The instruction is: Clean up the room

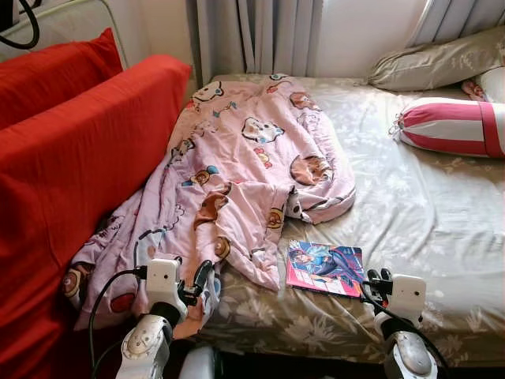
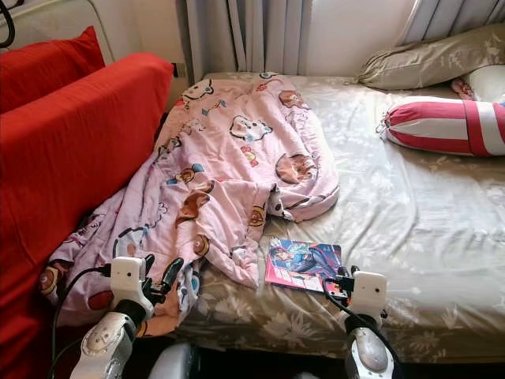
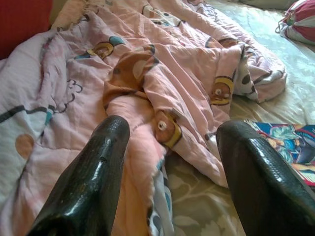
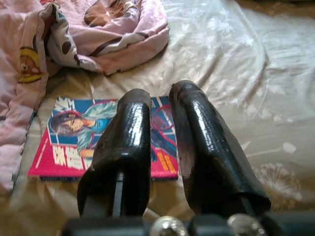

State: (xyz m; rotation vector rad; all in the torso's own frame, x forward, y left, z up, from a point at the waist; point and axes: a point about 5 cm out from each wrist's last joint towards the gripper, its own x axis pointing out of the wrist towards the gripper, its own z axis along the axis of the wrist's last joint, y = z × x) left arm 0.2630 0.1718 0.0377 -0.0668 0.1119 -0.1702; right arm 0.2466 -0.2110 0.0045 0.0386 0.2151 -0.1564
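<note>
A crumpled pink cartoon-print blanket (image 1: 237, 166) lies across the left half of the bed (image 1: 426, 221), and its lower end hangs over the front edge. A colourful comic book (image 1: 325, 267) lies flat on the sheet just right of the blanket's hem. My left gripper (image 1: 193, 280) is open at the blanket's lower edge. In the left wrist view its fingers (image 3: 106, 147) stand wide apart over the pink cloth (image 3: 162, 69). My right gripper (image 1: 379, 276) is slightly open and holds nothing. It hovers at the near right corner of the book (image 4: 74, 132).
A red sofa back with a red cushion (image 1: 71, 150) lines the bed's left side. A pink and white striped bolster (image 1: 454, 126) and an olive pillow (image 1: 434, 63) lie at the far right. Curtains (image 1: 260, 35) hang behind the bed.
</note>
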